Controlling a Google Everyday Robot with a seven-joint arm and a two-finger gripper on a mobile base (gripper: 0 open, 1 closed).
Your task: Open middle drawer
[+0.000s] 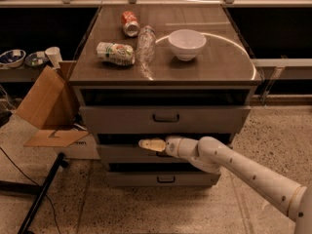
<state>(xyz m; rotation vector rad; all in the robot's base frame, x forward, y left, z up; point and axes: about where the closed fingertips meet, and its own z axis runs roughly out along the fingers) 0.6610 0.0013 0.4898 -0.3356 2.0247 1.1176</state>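
Note:
The grey cabinet has three drawers. The middle drawer [122, 154] is the second front, below the taller top drawer [122, 120] and above the lowest drawer [136, 179]. My gripper [151, 144], with pale tips, points left at the upper edge of the middle drawer's front, near its centre. The arm [234, 167] reaches in from the lower right and covers the middle drawer's handle. The top drawer's handle [165, 117] and the lowest drawer's handle [165, 179] both show.
On the cabinet top [219, 62] lie a white bowl [186, 44], a clear bottle [145, 42], a red can [129, 23] and a crushed pale can [116, 53]. An open cardboard box [46, 106] stands to the left. A black stand leg [41, 194] crosses the floor.

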